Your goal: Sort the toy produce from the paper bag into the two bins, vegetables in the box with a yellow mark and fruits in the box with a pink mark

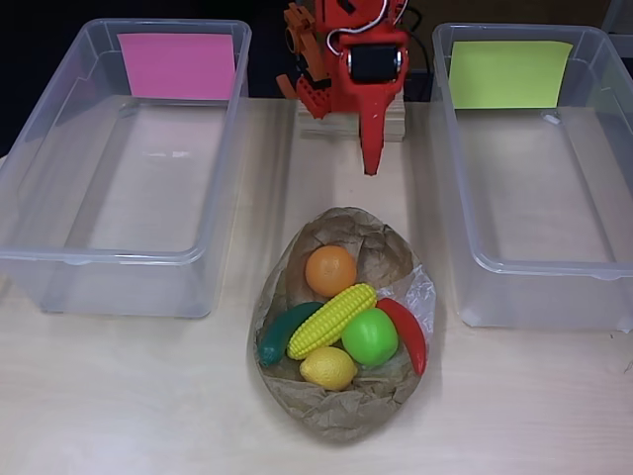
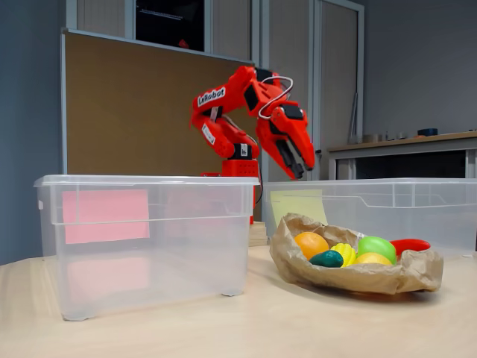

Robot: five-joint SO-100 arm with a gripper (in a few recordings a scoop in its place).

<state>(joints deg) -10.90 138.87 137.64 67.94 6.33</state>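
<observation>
The red arm's jaws hang partly open, empty, above the desk (image 1: pixel 119 396) between the two bins, tip pointing down toward the paper bag (image 1: pixel 341 411). White lettering on the upper arm (image 2: pixel 212 95) reads "LeRobot". The crumpled brown bag lies open on the pale wood-grain desk, holding smooth plastic produce: an orange (image 1: pixel 330 270), ribbed yellow corn (image 1: pixel 332 320), a green apple (image 1: pixel 370 336), a lemon (image 1: pixel 328 368), a dark green cucumber (image 1: pixel 282 332) and a red chili (image 1: pixel 407 332). The clear plastic bin with the pink mark (image 1: pixel 178 65) and the one with the yellow mark (image 1: pixel 508 74) flank it. A brown board (image 2: pixel 127 112) stands behind.
</observation>
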